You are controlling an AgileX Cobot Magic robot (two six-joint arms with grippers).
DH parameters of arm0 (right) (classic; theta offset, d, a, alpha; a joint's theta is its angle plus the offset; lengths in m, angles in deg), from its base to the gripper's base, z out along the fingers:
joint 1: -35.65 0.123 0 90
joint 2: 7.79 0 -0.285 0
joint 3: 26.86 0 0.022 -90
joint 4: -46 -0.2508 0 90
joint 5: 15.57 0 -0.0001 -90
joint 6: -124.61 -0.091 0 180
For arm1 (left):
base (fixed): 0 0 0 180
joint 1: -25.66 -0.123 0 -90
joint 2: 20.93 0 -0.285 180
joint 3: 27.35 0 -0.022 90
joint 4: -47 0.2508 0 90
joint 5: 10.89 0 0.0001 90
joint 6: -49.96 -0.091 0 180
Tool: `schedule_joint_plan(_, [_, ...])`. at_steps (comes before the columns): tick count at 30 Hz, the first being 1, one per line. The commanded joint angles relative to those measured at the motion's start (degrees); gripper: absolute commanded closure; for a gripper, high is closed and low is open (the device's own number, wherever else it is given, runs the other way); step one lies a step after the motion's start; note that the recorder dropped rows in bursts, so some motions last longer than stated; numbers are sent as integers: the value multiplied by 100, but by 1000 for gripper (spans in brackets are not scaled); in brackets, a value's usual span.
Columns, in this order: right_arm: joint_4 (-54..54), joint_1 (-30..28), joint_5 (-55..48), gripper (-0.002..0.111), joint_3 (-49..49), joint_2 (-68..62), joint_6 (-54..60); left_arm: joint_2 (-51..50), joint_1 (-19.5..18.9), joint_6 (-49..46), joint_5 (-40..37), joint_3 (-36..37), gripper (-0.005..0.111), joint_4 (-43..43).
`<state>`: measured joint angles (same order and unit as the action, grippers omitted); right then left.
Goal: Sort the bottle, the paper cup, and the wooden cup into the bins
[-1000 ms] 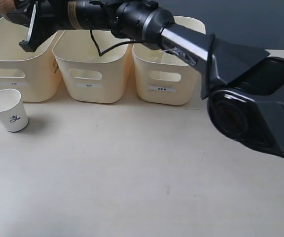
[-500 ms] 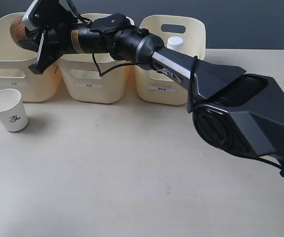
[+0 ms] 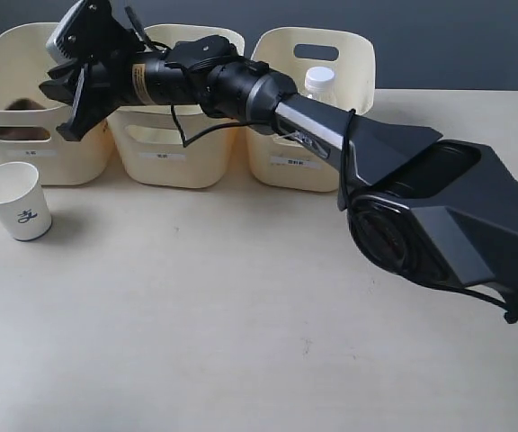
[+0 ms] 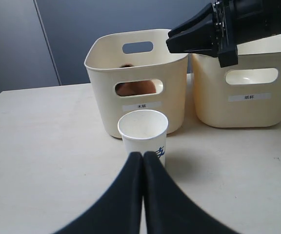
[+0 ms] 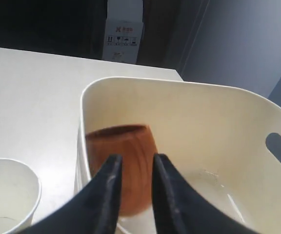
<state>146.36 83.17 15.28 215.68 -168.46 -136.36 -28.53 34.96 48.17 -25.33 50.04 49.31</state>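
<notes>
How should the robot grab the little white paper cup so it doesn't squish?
Probably by the paper cup's side walls near the middle, coming in level from the front with the left end effector, which sits just before it. It stands upright with its mouth open, and the thin walls call for a gentle squeeze.

looks like a lab or test room is hosting this: a plain pale tabletop (image 3: 196, 342) is sitting in front of bare grey-blue wall panels (image 4: 13, 44). three matching labelled bins (image 3: 306, 135) are lining up along the back, and a cardboard shipping box (image 5: 124, 30) is standing behind the table.
</notes>
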Motion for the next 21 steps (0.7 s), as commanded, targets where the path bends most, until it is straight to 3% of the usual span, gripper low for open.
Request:
schedule_joint_plan(1, [-41, -11, 166, 85, 68, 88, 34, -19, 3, 16, 76, -17, 107, 4])
schedule_joint_plan(10, [-41, -34, 1448, 87, 68, 1364, 291, -19, 3, 16, 76, -17, 107, 4])
schedule_joint_plan(15, [-41, -70, 3169, 88, -39, 1502, 38, -19, 3, 16, 76, -17, 107, 4])
schedule_joint_plan(21, [-41, -70, 3130, 88, -850, 1434, 499, -19, 3, 16, 76, -17, 107, 4])
